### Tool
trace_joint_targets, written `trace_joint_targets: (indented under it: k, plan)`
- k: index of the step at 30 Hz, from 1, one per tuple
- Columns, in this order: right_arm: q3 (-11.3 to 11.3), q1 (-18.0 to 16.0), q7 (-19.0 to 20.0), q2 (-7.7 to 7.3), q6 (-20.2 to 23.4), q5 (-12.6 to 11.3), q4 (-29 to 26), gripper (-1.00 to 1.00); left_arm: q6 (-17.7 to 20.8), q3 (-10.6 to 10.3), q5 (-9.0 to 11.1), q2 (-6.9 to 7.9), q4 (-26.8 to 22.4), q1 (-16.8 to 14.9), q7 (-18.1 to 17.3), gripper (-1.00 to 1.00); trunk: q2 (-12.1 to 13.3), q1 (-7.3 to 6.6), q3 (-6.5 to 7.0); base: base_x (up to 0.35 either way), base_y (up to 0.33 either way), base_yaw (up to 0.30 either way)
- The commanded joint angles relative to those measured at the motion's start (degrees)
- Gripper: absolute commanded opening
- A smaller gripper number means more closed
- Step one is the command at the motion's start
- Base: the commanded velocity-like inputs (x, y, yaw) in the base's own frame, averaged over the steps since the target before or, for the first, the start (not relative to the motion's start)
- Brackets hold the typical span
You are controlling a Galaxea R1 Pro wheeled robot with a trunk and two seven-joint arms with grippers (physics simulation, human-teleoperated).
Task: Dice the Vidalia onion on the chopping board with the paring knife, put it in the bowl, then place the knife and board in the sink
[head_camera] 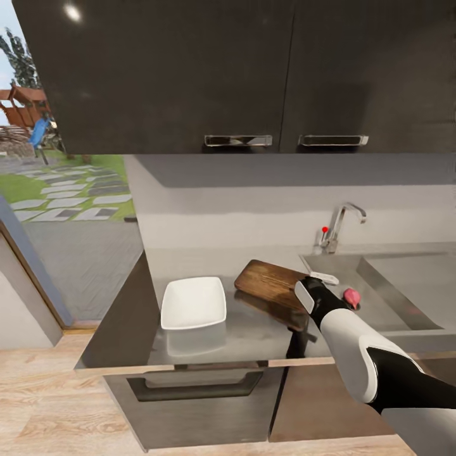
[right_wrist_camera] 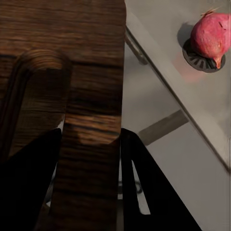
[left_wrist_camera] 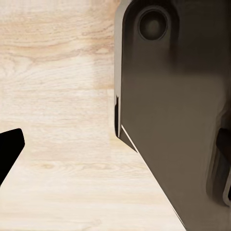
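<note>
The dark brown chopping board [head_camera: 269, 280] hangs tilted just above the grey countertop [head_camera: 253, 335], its reflection beneath it. My right gripper [head_camera: 310, 286] is shut on the board's edge nearest the sink [head_camera: 386, 297]. In the right wrist view the chopping board [right_wrist_camera: 91, 72] runs between the black fingers [right_wrist_camera: 154, 192] of the right gripper [right_wrist_camera: 91, 139]. The pink-red Vidalia onion [head_camera: 351, 296] lies on the sink's drain; the onion [right_wrist_camera: 211, 33] is apart from the board. The white bowl [head_camera: 193, 303] sits left of the board. The paring knife is out of view. One black left fingertip [left_wrist_camera: 7, 149] hangs over the floor.
A chrome tap [head_camera: 342, 221] with a red knob [head_camera: 325, 229] stands behind the sink. Dark wall cabinets [head_camera: 253, 69] hang overhead. The counter ends left of the bowl, next to a glass door. Light wooden floor [left_wrist_camera: 57, 96] and a dark robot body part [left_wrist_camera: 173, 120] lie below the left wrist.
</note>
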Motion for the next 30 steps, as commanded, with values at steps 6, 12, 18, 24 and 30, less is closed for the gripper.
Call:
trace_joint_targets:
  k: [6, 12, 18, 24, 30]
  plan:
    - [-0.06, -0.02, -0.15, 0.03, 0.3, -0.09, -0.11, -1.0, -0.37, 0.0, 0.05, 0.0, 0.08, -0.04, 0.02, 1.0, -0.05, 0.01, 0.48, 0.0, 0.0, 0.0]
    - [-0.07, -0.02, -0.14, 0.02, 0.34, -0.09, -0.15, -1.0, -0.45, 0.0, 0.05, -0.15, 0.09, -0.04, 0.02, 1.0, -0.05, 0.01, 1.02, 0.0, -0.001, 0.0]
    - [-0.05, -0.03, 1.47, -0.25, 0.42, -0.05, -0.24, -1.0, -0.41, 0.0, 0.01, -0.42, 0.11, -0.04, 0.02, 1.0, -0.05, 0.01, 1.48, 0.0, -0.19, 0.0]
    - [-0.04, -0.03, 5.51, -3.1, 0.64, -0.09, -0.28, -1.0, -0.32, 0.0, 0.03, -0.43, 0.14, -0.04, 0.02, 1.0, -0.05, 0.01, 1.54, 0.0, -0.31, 0.0]
    - [0.13, -0.03, 6.87, -4.21, 0.76, 0.03, -0.59, -1.0, -0.37, 0.0, 0.05, -0.71, 0.08, -0.04, 0.02, 1.0, -0.05, 0.01, 1.55, 0.0, -0.289, 0.0]
